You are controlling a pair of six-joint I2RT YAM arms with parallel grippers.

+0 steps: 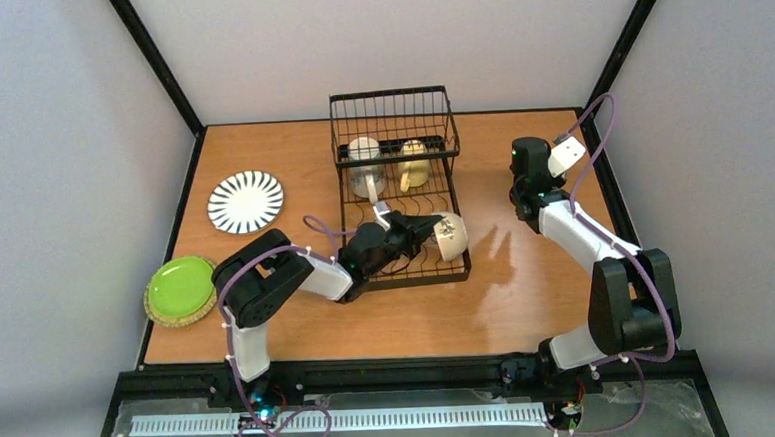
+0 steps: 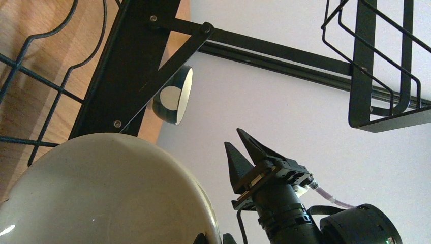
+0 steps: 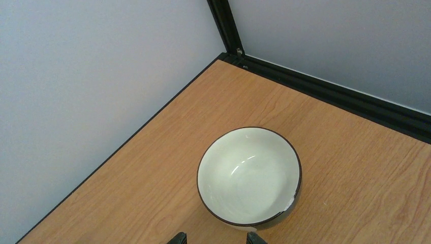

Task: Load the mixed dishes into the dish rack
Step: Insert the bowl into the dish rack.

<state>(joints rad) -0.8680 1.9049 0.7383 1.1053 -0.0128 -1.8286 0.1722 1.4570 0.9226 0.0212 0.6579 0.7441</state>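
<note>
Cream bowl [image 1: 451, 235] is hanging over the dish rack's [image 1: 398, 161] near right corner
Left gripper [image 1: 434, 232] is clenching it; right gripper [image 3: 217, 239] is hovering released above the teal-and-white bowl [image 3: 249, 175] at the table's [image 1: 528, 301] far right.

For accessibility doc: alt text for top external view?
Left end effector holds cream bowl tipped sideways over the near right corner of the dish rack; cream mug and yellow mug sit on its lower tier. Striped plate and lime-green plate lie at left; right arm stands far right.
</note>
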